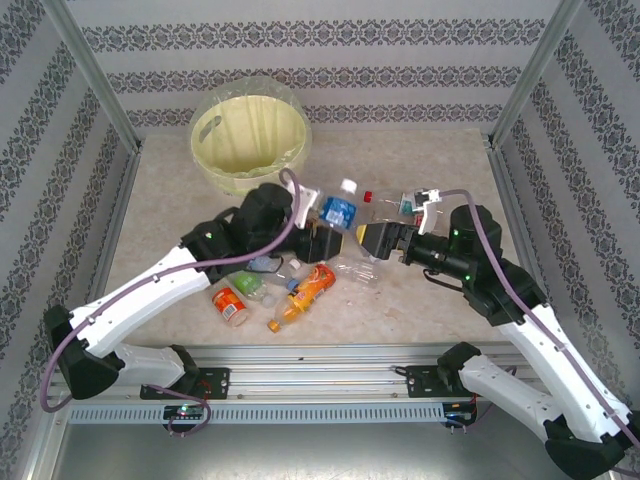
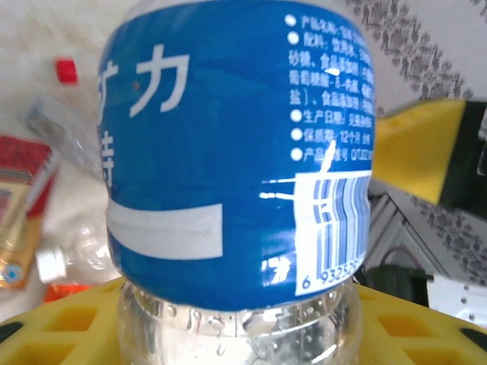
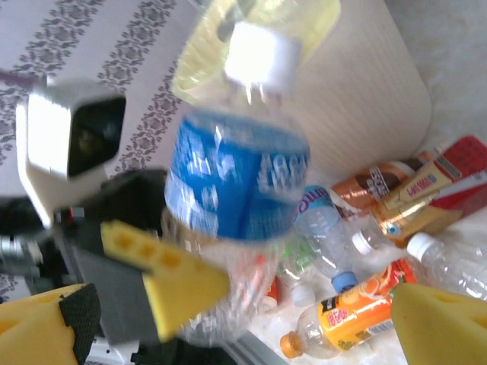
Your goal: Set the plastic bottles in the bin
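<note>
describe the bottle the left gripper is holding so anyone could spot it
Start at the cream bin at the back of the table. Just in front, the left gripper is shut on a clear bottle above the others. Its white cap and wide blue label set it apart from the orange and red ones below.

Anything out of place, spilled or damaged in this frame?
No spill visible. The loose bottles lie on their sides, spread out on the table. One blue-labelled bottle is off the table, cap up, clamped by the left gripper, with the right gripper open beside it.
</note>
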`<action>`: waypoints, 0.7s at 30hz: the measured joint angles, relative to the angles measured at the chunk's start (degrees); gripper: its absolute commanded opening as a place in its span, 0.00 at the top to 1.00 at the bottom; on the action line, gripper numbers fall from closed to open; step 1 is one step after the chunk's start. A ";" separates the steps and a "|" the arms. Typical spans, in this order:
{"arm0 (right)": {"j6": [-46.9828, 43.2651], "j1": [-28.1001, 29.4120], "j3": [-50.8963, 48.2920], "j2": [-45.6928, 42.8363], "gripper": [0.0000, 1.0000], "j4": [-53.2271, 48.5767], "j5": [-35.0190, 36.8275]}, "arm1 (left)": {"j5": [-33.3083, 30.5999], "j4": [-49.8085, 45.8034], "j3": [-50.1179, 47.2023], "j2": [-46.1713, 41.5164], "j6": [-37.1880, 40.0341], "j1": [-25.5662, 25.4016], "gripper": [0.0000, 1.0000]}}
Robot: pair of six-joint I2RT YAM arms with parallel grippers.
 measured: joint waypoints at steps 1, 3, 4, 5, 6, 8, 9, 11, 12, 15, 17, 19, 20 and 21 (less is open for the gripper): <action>-1.22 0.00 1.22 -0.28 0.02 -0.98 0.02 | -0.66 -1.77 3.26 0.92 0.57 0.72 0.44; -3.02 0.00 2.93 -0.81 0.02 -2.38 0.22 | -1.68 -4.48 8.24 2.51 1.55 2.12 0.44; -4.07 0.00 3.82 -1.16 0.02 -3.39 0.26 | -2.36 -6.40 11.08 3.48 2.25 3.13 0.44; -4.72 0.00 4.37 -1.38 0.02 -4.07 0.42 | -2.84 -7.80 13.38 4.31 2.78 4.07 0.44; -5.66 0.00 5.07 -1.70 0.02 -4.90 0.57 | -3.39 -9.25 15.69 5.18 3.32 5.18 0.44; -7.04 0.00 6.01 -2.21 0.02 -6.32 0.94 | -4.50 -12.17 20.48 7.15 4.39 7.69 0.44; -7.76 -0.09 6.36 -2.54 0.02 -7.10 1.16 | -5.33 -13.79 23.26 8.35 5.16 9.29 0.44; -8.76 -0.37 6.62 -2.80 0.02 -8.28 1.40 | -6.45 -16.59 27.93 10.56 6.32 12.02 0.44; -9.05 -0.37 6.62 -2.86 0.02 -8.79 1.73 | -6.71 -17.68 30.05 11.69 6.82 13.44 0.44; -10.08 -0.37 6.62 -2.86 0.02 -10.51 2.25 | -7.52 -20.92 36.39 15.56 8.52 18.03 0.45; -10.32 -0.37 6.62 -2.93 0.02 -11.19 2.62 | -8.15 -23.43 41.00 18.86 9.84 21.07 0.45; -10.34 -0.37 6.60 -3.10 0.02 -11.52 2.86 | -8.33 -25.18 44.44 21.75 11.04 23.39 0.44; -10.36 -0.37 6.58 -3.23 0.02 -11.61 3.06 | -8.33 -26.16 46.23 23.39 11.69 24.48 0.44; -10.43 -0.37 6.58 -3.34 0.02 -11.74 3.15 | -8.31 -27.15 47.82 24.87 12.35 25.35 0.44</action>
